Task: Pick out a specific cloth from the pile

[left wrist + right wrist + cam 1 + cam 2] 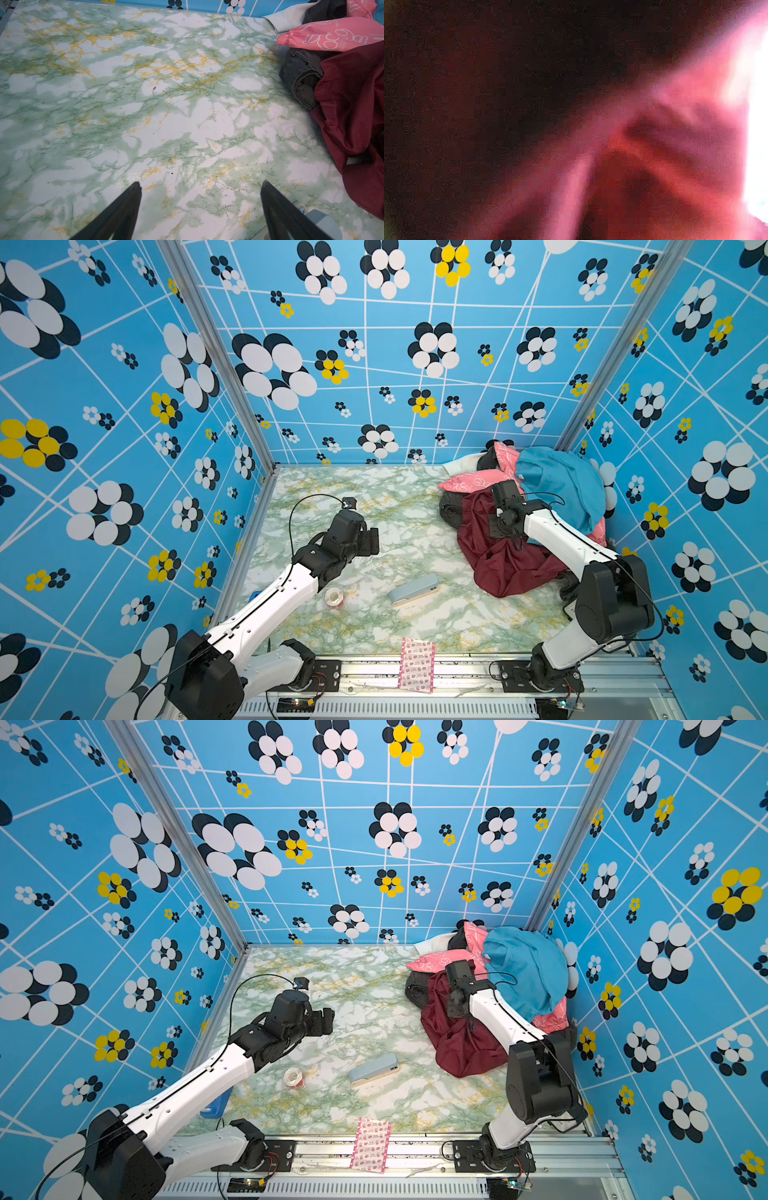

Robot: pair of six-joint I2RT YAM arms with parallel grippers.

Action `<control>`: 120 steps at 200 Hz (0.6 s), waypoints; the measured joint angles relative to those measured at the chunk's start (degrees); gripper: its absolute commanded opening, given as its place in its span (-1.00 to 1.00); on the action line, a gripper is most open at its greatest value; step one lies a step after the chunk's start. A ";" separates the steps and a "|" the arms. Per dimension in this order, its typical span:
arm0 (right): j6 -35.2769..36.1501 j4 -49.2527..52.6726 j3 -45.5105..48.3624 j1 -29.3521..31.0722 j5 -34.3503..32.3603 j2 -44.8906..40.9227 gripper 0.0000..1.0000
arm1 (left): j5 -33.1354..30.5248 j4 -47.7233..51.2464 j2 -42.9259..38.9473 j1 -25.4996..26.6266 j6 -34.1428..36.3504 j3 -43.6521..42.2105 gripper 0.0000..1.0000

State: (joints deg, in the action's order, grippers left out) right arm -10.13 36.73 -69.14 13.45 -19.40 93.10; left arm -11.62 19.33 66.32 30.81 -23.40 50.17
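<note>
While the maroon cloth [511,568] lies against the pile [552,485] at two o'clock, the right claw [495,529] is closed, apparently on its folds; left claw [201,182] open, idle; pulling clear not yet done.

A tape roll [335,596] lies near a pale blue case [414,590] on the marbled table [395,510].

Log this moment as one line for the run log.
left hand: open, over green marbled table | right hand: shut on dark maroon shiny garment at mixed clothes pile | garment not yet pulled clear
</note>
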 measured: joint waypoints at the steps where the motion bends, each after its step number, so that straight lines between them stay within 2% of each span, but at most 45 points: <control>1: 0.04 0.02 0.00 0.00 -0.02 0.00 -1.00 | 0.00 0.00 0.00 0.00 0.00 0.04 0.82; 38: -0.87 0.44 0.00 0.00 -0.28 -3.32 -1.00 | 0.02 -0.02 0.02 0.04 0.00 0.59 0.82; 120: -4.09 -3.02 0.76 0.13 -2.36 -27.87 -1.00 | 0.02 -0.02 1.01 0.09 -0.20 0.59 0.81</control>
State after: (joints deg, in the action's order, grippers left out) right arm -14.22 33.71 -68.38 13.58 -21.76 65.23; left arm -11.60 19.31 67.33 30.89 -23.59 50.76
